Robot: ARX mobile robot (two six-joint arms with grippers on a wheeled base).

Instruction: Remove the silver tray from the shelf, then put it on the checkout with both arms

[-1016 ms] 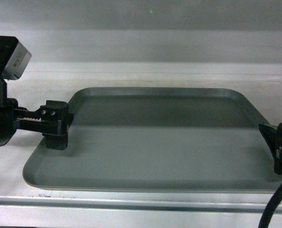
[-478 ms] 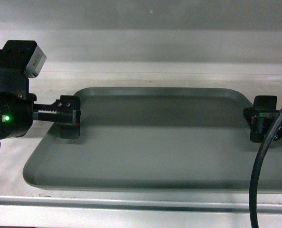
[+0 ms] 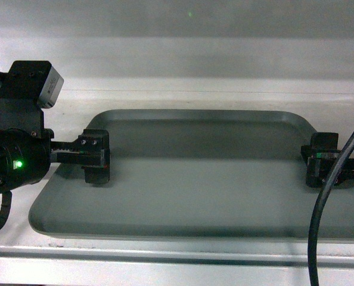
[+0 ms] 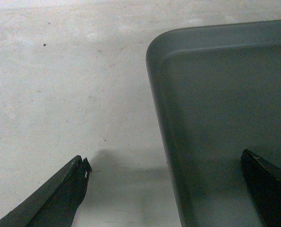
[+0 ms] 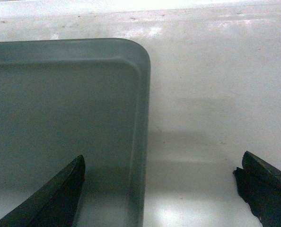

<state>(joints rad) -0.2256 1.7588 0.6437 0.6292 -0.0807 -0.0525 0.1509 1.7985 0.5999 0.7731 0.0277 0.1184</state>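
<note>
On the shelf (image 3: 183,89) the silver tray (image 3: 189,185) lies flat, not yet lifted. At the tray's left edge the left gripper (image 3: 97,158) has its jaws spread wide; the left wrist view shows one finger (image 4: 60,198) outside the rim on the shelf and the other (image 4: 270,189) over the tray floor, rim between them, nothing clamped. At the tray's right edge the right gripper (image 3: 320,159) is likewise spread, one finger (image 5: 55,198) over the tray floor and one (image 5: 266,189) outside the rim, no grip. Progress judged: both arms positioned astride the short sides; closing, lifting and carrying to the checkout all remain. Checkout not in view.
</note>
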